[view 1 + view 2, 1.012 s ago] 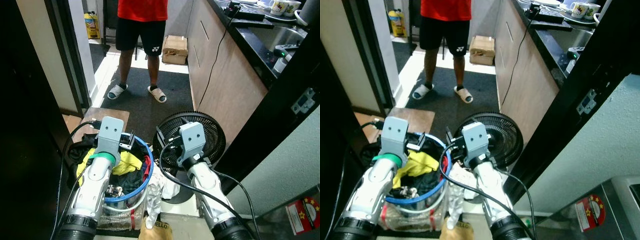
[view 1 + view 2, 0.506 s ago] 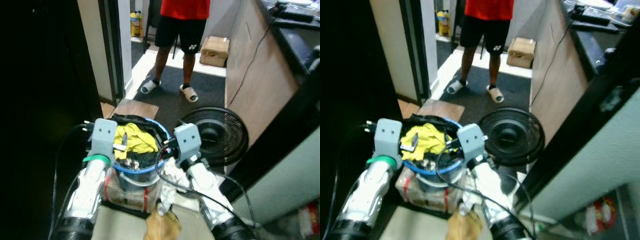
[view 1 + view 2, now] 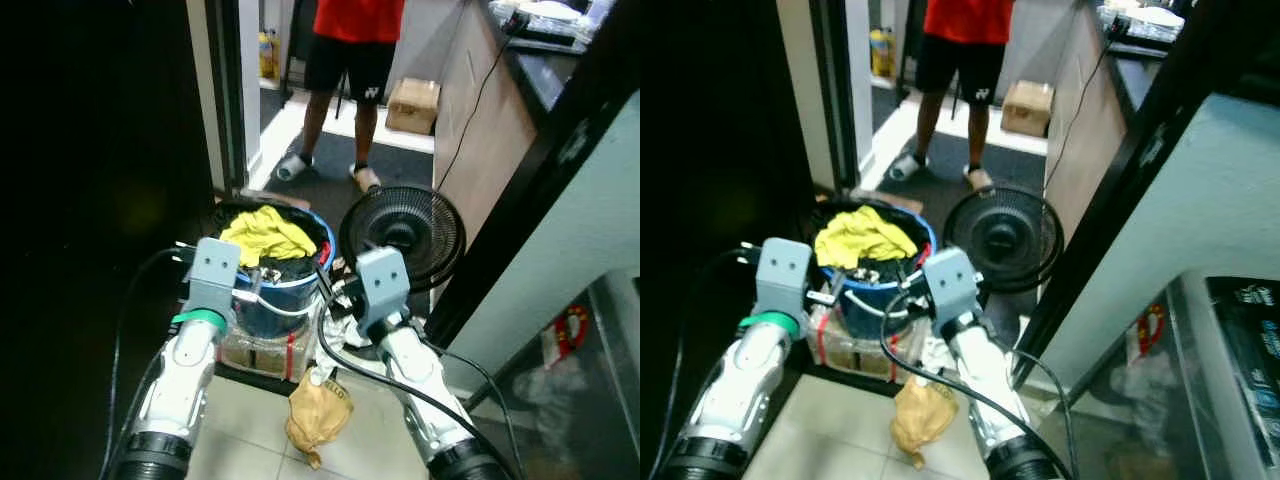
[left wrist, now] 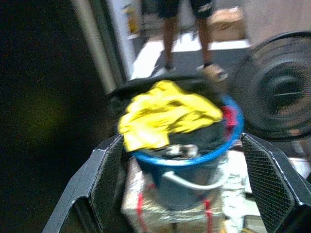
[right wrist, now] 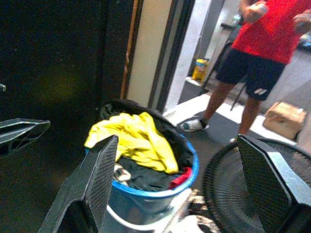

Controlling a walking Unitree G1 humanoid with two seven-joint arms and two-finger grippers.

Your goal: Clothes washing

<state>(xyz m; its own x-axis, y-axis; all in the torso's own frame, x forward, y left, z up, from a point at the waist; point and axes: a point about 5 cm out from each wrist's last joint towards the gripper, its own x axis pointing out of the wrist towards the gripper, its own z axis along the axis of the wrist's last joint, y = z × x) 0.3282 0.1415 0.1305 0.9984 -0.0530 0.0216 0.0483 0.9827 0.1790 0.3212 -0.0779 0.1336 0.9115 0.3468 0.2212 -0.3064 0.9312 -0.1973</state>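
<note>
Laundry bucket sits beside the fan; wrist views show left gripper and right gripper fingers spread, empty.

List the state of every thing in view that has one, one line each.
Blue bucket: upright, heaped with clothes.
Yellow garment: crumpled on top of the pile.
Black fan: on the floor, right of the bucket.
Brown paper bag: crumpled on the tiles.
Left gripper: open, holding nothing.
Right gripper: open, holding nothing.
</note>
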